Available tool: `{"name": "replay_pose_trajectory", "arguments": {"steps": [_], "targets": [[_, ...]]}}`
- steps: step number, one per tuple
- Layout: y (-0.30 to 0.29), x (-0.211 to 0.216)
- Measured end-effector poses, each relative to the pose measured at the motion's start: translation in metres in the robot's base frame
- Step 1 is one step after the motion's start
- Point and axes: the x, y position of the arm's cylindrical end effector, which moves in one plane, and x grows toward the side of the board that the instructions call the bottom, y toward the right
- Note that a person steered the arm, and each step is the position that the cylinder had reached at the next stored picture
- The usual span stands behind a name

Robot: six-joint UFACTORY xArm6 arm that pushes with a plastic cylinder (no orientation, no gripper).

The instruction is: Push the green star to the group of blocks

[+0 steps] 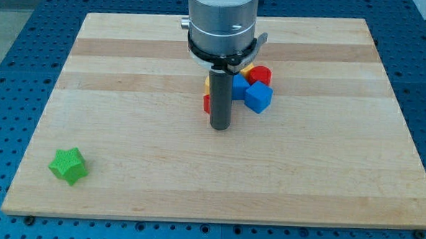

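Camera view shows the green star (69, 165) alone near the worktop (128, 72) bottom-left corner, well apart from the clustered blocks (250, 85). No fingers exist; the tip (220, 126) rests just beside the cluster.

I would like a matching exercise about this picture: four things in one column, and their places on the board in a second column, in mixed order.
Things:
1. green star
2. my tip
3. blue cube
4. red cylinder

Places:
A. in the group, toward the view's top, just above the blue cube
B. alone near the board's corner at the view's bottom left
C. on the group's right side, below the red cylinder
D. near the board's middle, at the lower left edge of the group

Pairs: 1-B, 2-D, 3-C, 4-A
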Motion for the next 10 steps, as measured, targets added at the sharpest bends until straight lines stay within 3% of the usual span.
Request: {"name": "replay_pose_trajectory", "arguments": {"steps": [3, 6, 8, 10], "targets": [[0.0, -0.011], [-0.011, 0.091], [-0.08, 0.147], [-0.162, 0.146]]}}
